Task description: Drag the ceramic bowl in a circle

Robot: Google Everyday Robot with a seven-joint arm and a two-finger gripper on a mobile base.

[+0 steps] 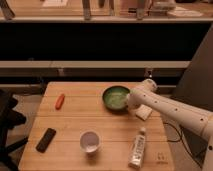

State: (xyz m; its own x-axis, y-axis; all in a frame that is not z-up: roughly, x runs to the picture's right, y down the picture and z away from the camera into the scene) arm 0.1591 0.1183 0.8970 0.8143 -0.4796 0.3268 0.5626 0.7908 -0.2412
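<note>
The ceramic bowl [115, 97], dark green outside and pale glossy green inside, sits on the wooden table [75, 120] at the back right. My white arm reaches in from the right, and my gripper [129, 100] is at the bowl's right rim. The arm's wrist hides the fingertips.
A white cup [90, 141] stands near the front middle. An orange carrot-like object [60, 101] lies at the back left. A black flat object [46, 139] lies at the front left. A white tube [137, 147] lies at the front right. A white sponge-like pad [144, 113] lies under the arm.
</note>
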